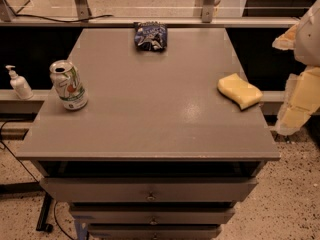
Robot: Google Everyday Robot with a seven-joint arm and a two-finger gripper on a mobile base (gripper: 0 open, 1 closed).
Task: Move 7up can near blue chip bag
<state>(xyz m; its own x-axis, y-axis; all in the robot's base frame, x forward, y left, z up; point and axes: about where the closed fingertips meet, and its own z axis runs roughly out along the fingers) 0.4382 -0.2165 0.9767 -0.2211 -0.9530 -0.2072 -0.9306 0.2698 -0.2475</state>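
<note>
The 7up can stands upright near the left edge of the grey cabinet top, white and light green with a silver top. The blue chip bag lies wrinkled at the far edge, near the middle. The can and the bag are well apart. My gripper hangs at the right edge of the view, beyond the cabinet's right side, far from the can and holding nothing that I can see.
A yellow sponge lies near the right edge of the top. A white pump bottle stands on a ledge to the left, off the cabinet. Drawers sit below the front edge.
</note>
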